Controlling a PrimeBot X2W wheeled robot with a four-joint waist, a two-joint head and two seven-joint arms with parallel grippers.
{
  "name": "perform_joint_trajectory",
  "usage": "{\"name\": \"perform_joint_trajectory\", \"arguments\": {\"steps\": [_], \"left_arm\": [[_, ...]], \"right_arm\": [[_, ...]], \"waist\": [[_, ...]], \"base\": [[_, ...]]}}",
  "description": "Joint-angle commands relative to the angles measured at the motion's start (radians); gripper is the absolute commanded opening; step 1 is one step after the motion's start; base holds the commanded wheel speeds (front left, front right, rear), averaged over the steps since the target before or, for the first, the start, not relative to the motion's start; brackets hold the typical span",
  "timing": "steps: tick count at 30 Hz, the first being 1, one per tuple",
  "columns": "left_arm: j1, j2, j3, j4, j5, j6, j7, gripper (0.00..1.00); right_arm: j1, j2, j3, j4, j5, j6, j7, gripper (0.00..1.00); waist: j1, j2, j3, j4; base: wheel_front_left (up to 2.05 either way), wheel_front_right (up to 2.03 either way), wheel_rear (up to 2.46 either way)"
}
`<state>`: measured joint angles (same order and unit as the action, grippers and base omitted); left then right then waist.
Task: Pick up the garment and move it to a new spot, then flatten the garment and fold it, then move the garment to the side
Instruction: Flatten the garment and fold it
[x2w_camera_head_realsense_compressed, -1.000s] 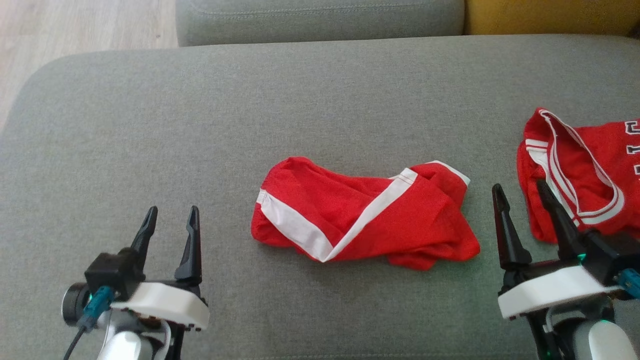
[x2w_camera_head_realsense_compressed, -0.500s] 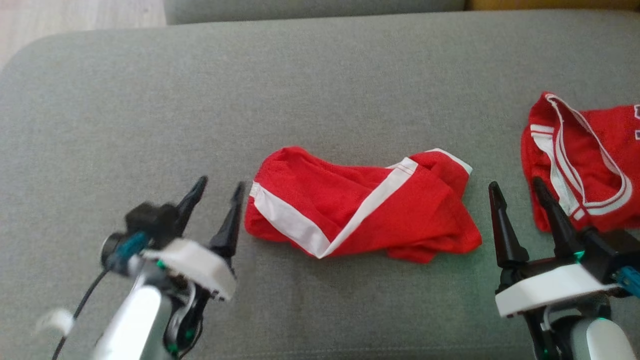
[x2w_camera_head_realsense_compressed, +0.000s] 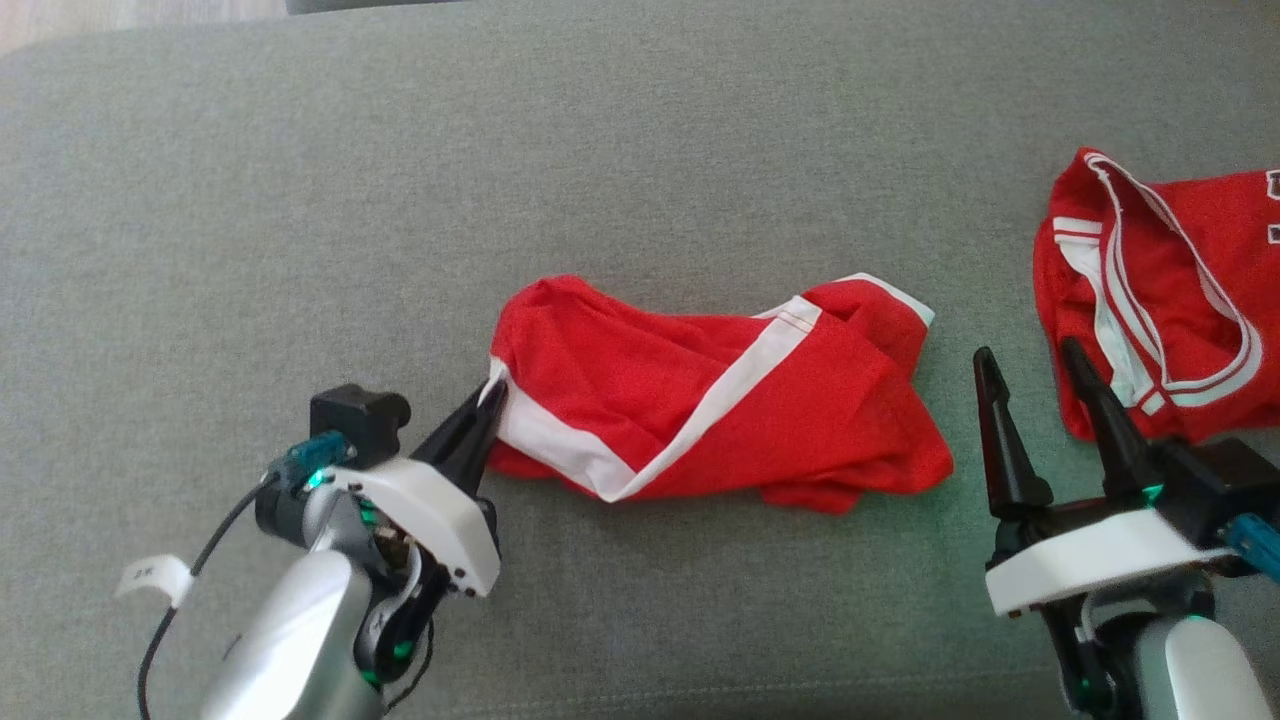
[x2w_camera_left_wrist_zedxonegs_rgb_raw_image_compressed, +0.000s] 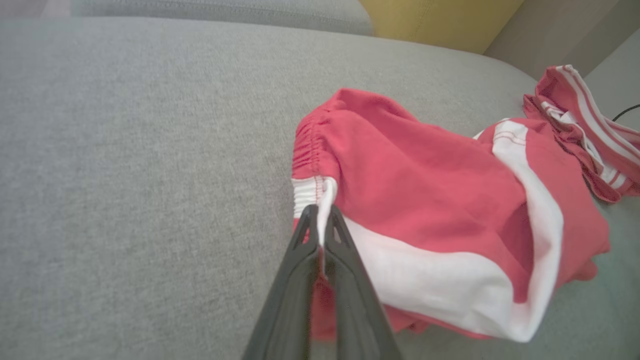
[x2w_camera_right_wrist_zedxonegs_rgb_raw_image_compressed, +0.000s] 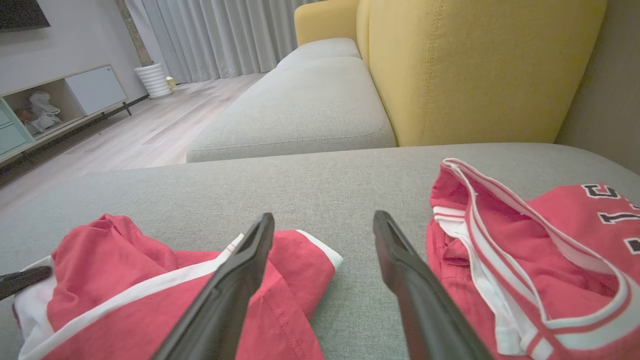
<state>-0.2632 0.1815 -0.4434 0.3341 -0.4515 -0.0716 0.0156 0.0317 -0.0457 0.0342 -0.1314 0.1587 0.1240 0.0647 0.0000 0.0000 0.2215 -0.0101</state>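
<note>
One corner pinch is all the left gripper (x2w_camera_head_realsense_compressed: 488, 398) has, its jaws nearly closed on the white waistband edge (x2w_camera_left_wrist_zedxonegs_rgb_raw_image_compressed: 312, 192) of the crumpled red white-striped fabric shorts (x2w_camera_head_realsense_compressed: 700, 400) lying mid grey sofa cushion (x2w_camera_head_realsense_compressed: 300, 200), so lift slowly and straight up, the right gripper (x2w_camera_head_realsense_compressed: 1028, 352) gaping idle beside the red striped jersey (x2w_camera_head_realsense_compressed: 1170, 290).

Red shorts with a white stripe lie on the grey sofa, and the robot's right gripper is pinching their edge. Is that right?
Not quite. The left gripper is the one pinching the edge of the red shorts, as the left wrist view shows. The right gripper stands open beside them. They do lie on the grey sofa.
</note>
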Motion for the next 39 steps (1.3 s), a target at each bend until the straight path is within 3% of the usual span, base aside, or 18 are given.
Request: {"name": "perform_joint_trajectory", "arguments": {"steps": [1,7,12,17,25,27,31,39], "left_arm": [[-0.059,0.017,0.028,-0.029,0.009,-0.003,-0.024,0.0],[-0.071,0.019,0.023,-0.038,0.028,0.006,-0.055,0.0],[-0.09,0.011,0.008,-0.042,0.037,0.006,-0.069,0.0],[-0.116,-0.007,-0.012,-0.034,0.045,0.001,-0.087,0.0],[-0.143,-0.026,-0.031,0.001,0.046,-0.005,-0.12,0.0],[-0.144,-0.027,-0.032,0.007,0.044,-0.006,-0.127,0.0],[-0.143,-0.024,-0.023,0.012,0.04,0.004,-0.149,0.0],[-0.159,0.006,0.019,-0.07,0.036,0.039,-0.171,0.0]], "right_arm": [[-0.035,-0.004,0.022,-0.026,0.008,0.007,-0.01,1.0],[-0.07,-0.005,0.045,0.016,0.003,0.007,0.002,1.0],[-0.169,-0.052,0.118,0.121,0.015,0.007,0.049,1.0],[-0.292,-0.123,0.223,0.257,0.048,0.007,0.131,1.0],[-0.418,-0.199,0.351,0.356,0.121,0.007,0.312,1.0],[-0.43,-0.21,0.367,0.348,0.138,0.007,0.335,0.0],[-0.431,-0.227,0.359,0.301,0.156,0.007,0.318,0.0],[-0.393,-0.225,0.27,0.138,0.174,0.007,0.178,0.0]], "waist": [[0.0,0.0,0.002,0.002],[0.0,0.0,0.006,0.012],[0.0,0.0,0.02,0.039],[0.0,0.0,0.039,0.075],[0.0,0.0,0.058,0.103],[0.0,0.0,0.058,0.102],[0.0,0.0,0.054,0.101],[0.0,0.0,0.016,0.086]], "base": [[0.0,0.0,0.0],[0.0,0.0,0.0],[0.0,0.0,0.0],[0.0,0.0,0.0],[0.0,0.0,0.0],[0.0,0.0,0.0],[0.0,0.0,0.0],[0.0,0.0,0.0]]}}
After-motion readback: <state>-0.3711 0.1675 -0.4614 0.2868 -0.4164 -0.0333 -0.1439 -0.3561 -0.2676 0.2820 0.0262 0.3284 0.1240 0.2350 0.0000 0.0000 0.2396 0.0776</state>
